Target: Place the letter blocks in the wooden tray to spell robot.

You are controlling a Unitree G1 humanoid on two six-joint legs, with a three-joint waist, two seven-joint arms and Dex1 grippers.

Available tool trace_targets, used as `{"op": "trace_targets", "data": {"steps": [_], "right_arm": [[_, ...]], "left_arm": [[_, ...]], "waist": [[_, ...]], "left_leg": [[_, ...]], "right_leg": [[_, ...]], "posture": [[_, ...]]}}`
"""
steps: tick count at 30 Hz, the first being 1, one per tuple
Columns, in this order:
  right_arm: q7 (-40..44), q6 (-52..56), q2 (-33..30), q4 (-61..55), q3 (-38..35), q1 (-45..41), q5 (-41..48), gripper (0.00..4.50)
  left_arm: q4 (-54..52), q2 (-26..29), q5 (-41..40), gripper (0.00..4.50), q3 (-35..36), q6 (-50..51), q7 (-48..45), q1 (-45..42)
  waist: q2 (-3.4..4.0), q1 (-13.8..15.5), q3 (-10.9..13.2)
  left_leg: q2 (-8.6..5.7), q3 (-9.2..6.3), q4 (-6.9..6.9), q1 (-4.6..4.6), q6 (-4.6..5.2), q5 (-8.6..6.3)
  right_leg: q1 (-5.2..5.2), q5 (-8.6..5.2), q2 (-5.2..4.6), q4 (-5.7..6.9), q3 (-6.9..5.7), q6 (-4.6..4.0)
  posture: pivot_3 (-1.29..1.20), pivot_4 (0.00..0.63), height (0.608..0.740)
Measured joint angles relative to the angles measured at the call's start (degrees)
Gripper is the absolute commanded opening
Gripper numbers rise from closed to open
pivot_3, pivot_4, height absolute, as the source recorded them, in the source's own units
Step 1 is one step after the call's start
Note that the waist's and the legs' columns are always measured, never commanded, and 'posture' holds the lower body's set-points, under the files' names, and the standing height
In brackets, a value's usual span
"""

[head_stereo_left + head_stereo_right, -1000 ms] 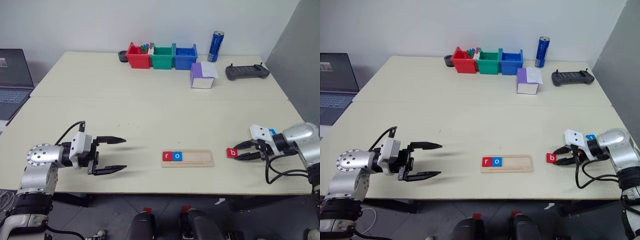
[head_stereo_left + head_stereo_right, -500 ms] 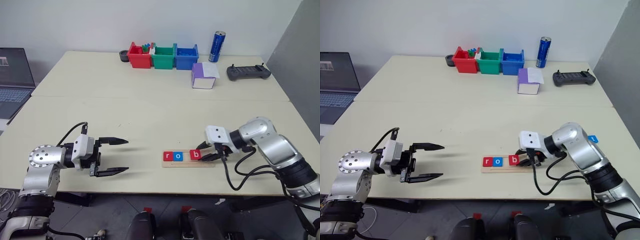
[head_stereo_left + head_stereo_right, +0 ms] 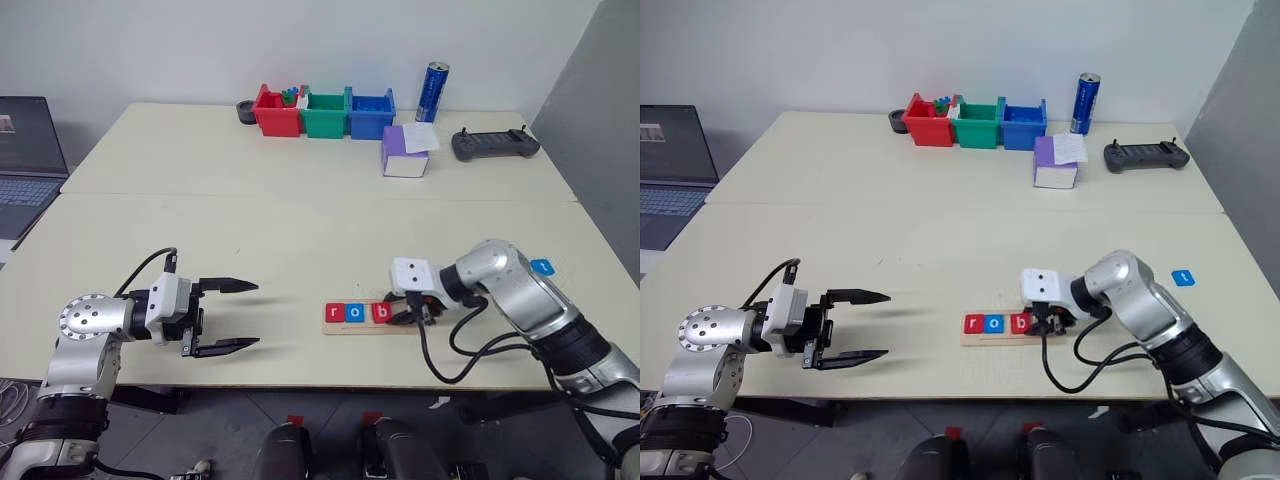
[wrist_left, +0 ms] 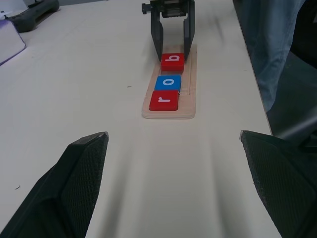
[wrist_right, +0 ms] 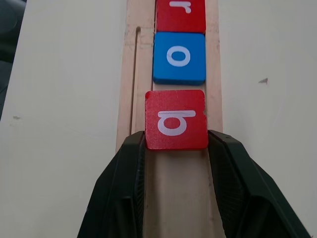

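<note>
With the red square tile marked b (image 5: 176,120) clamped between the two black fingers of my right hand (image 3: 408,312), I judge the coming move to be a short slide left along the long, narrow pale-wood tray (image 3: 410,326), up against o, before the release. Nearest to me on the cream bench (image 3: 300,220), that tray runs left to right, and the b tile sits low in its groove, third in line. In the right wrist view a narrow slit of bare wood separates it from the blue square tile marked o (image 5: 179,57), which touches the red square tile marked r (image 5: 181,15) at the tray's left end. Whether b already rests flat on the wood I cannot tell.

My left hand (image 3: 228,316) hangs over the bench well to the left of the tray, its fingers spread wide and holding nothing, pointing toward the tray's left end.

Two slots to the right of b are bare, so the word needs o and t. Farther off, on the bench beside my right forearm, lies a small blue square tile marked t (image 3: 1182,278), so the right arm is much the nearer one for it. I see no second o loose on the bench.
</note>
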Motion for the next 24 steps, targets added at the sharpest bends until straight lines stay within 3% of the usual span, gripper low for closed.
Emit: {"op": "trace_targets", "data": {"steps": [23, 24], "right_arm": [[-0.15, 3.77, 1.9, 0.5, 0.26, -0.61, 0.01, 1.46], [-0.15, 4.06, 1.9, 0.5, 0.26, -0.61, 0.01, 1.81]], "left_arm": [[-0.03, -0.02, 0.02, 4.5, 0.0, -0.13, 0.21, 0.02], [-0.03, -0.02, 0.02, 4.5, 0.0, -0.15, 0.21, 0.02]], "waist": [[0.0, -0.01, 0.0], [0.0, -0.01, 0.0]], "left_leg": [[0.0, 0.0, 0.0, 0.0, 0.0, 0.0], [0.0, 0.0, 0.0, 0.0, 0.0, 0.0]], "right_leg": [[0.0, 0.0, 0.0, 0.0, 0.0, 0.0], [0.0, 0.0, 0.0, 0.0, 0.0, 0.0]], "posture": [[0.0, 0.15, 0.74], [0.0, 0.15, 0.74]]}}
